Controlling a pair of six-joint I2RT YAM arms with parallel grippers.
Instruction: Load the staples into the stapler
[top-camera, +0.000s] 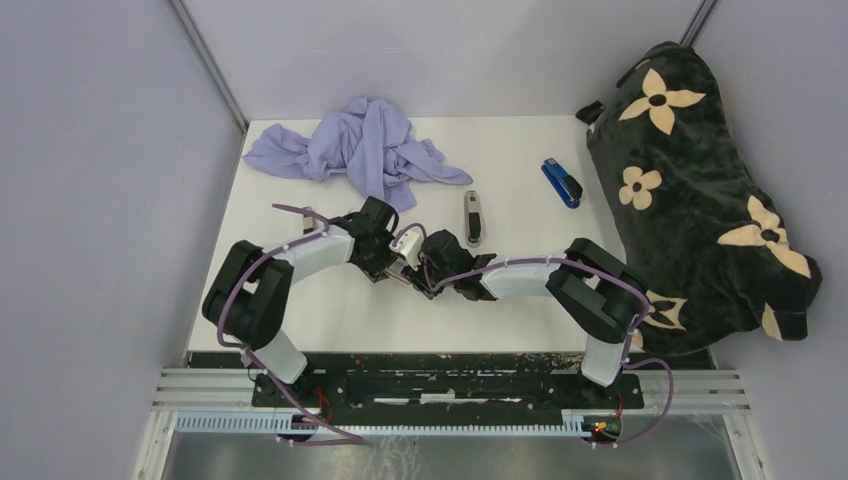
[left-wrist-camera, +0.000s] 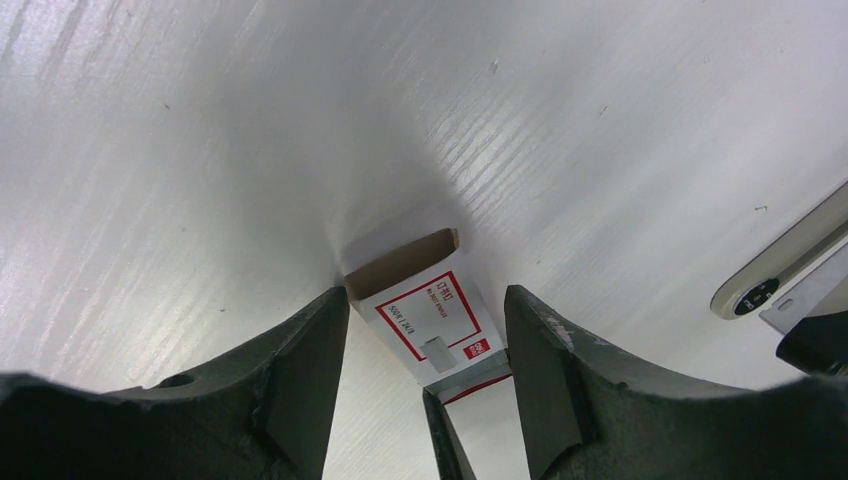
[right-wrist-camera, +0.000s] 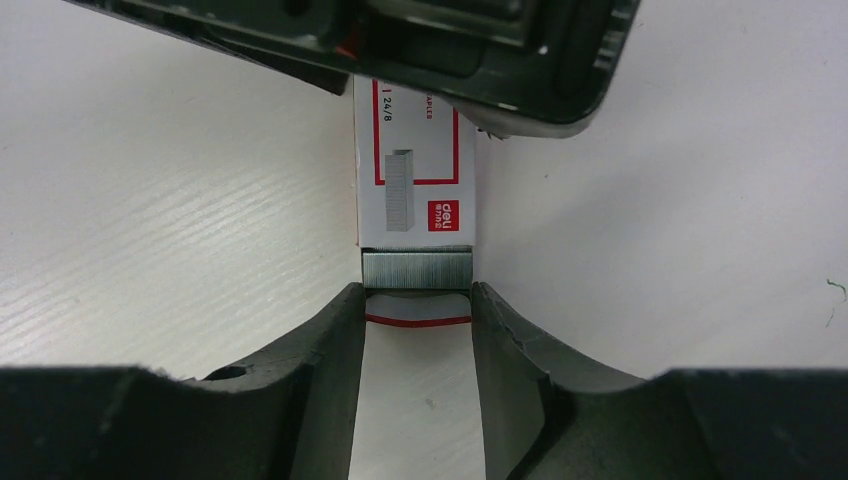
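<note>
The red-and-white staple box (left-wrist-camera: 430, 315) lies on the white table between my left gripper's (left-wrist-camera: 425, 293) fingers, which close on its sleeve. My right gripper (right-wrist-camera: 416, 290) is shut on the end of the white tray, which is drawn a little way out of the sleeve (right-wrist-camera: 415, 170). A silvery-grey staple strip (right-wrist-camera: 416, 269) shows in the tray just beyond my right fingertips. A silver-and-black stapler (top-camera: 472, 216) lies closed just behind the two grippers, and its end shows in the left wrist view (left-wrist-camera: 780, 268). A blue stapler (top-camera: 562, 183) lies farther back right.
A crumpled purple cloth (top-camera: 360, 150) lies at the back left of the table (top-camera: 300, 320). A large black bag with cream flowers (top-camera: 700, 190) fills the right side. Grey walls close in the table on the left and back.
</note>
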